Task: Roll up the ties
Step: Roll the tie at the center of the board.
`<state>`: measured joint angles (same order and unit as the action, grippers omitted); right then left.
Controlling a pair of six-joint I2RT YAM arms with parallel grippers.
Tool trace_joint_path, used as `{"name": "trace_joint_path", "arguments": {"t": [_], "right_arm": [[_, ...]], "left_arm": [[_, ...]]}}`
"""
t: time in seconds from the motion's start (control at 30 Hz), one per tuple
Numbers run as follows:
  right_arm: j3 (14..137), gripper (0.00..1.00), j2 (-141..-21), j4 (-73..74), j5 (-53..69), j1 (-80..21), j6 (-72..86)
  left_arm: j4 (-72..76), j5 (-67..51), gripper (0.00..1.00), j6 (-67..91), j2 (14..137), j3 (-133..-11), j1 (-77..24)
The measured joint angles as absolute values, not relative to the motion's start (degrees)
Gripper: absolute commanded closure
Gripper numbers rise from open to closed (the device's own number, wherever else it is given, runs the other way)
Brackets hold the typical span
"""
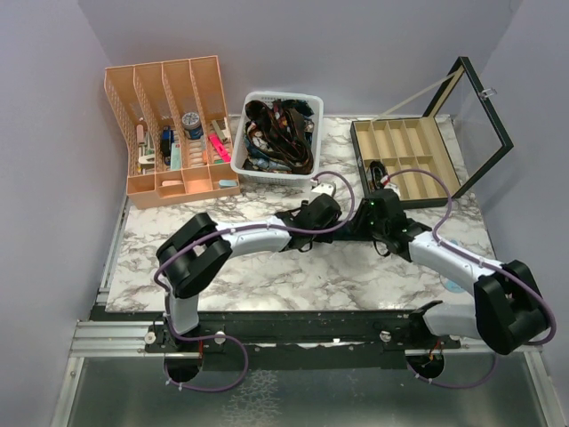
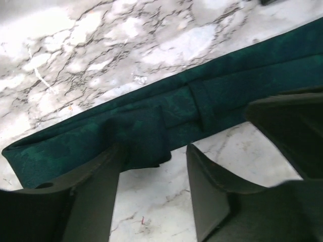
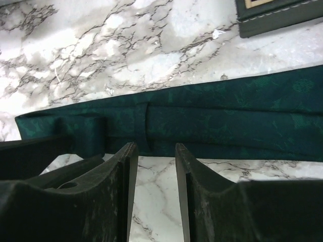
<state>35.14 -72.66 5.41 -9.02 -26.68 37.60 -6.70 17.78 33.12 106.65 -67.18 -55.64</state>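
**Location.** One dark teal tie (image 2: pixel 227 85) lies flat on the marble counter (image 2: pixel 101 40), stretched across both wrist views. One end is turned over on itself into a short fold (image 2: pixel 139 136). A loop (image 2: pixel 202 106) crosses the strip just beside that fold. In the top view both arms meet at mid-counter and hide most of the tie. More ties sit in the white basket (image 1: pixel 267 175) at the back.

**Fingers.** The left fingers (image 2: pixel 96 201) stand apart, with bare marble showing between them. The fold lies at the tip of one of them and nothing is clamped. The right fingers (image 3: pixel 116 191) are parted by a narrow gap, hold nothing, and their tips stop just short of the tie's near edge.

**Handling, as judged.** The fabric looks light, limp and smooth. It will probably sag or spring open once released, and may slide on the polished marble. The fold is the start of the roll and looks loose. Hold is best taken across the full width at the fold, pinching both layers. The other fingers should press the flat run near the loop so the strip cannot creep or skew.
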Motion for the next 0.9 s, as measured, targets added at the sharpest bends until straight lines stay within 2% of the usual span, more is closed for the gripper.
{"name": "trace_joint_path", "arguments": {"t": [0.17, 0.37, 0.43, 0.5, 0.7, 0.9], "right_arm": [[35.83, 0.53, -74.32, 4.69, -0.67, -24.56, 35.57], [37.71, 0.38, -75.61, 3.09, 8.93, -24.43, 34.63], [37.89, 0.33, -75.90, 1.78, 12.19, -24.43, 34.46], [38.04, 0.31, -76.55, 0.10, 15.22, -24.43, 34.26], [42.17, 0.34, -83.59, -0.89, 21.17, -24.43, 33.04], [44.64, 0.49, -88.92, -0.80, 23.55, -24.43, 32.25]], "left_arm": [[-4.86, 14.66, 0.34, 33.08, 102.72, -67.16, -55.64], [-1.39, 14.11, 0.22, 33.08, 93.01, -63.37, -55.55], [-0.54, 14.13, 0.20, 33.10, 88.44, -60.01, -54.87], [0.60, 13.82, 0.19, 33.17, 85.17, -56.60, -53.71], [6.74, 6.85, 0.16, 34.50, 80.20, -43.97, -43.38], [11.75, -2.11, 0.16, 35.90, 80.44, -36.12, -37.47]]}}
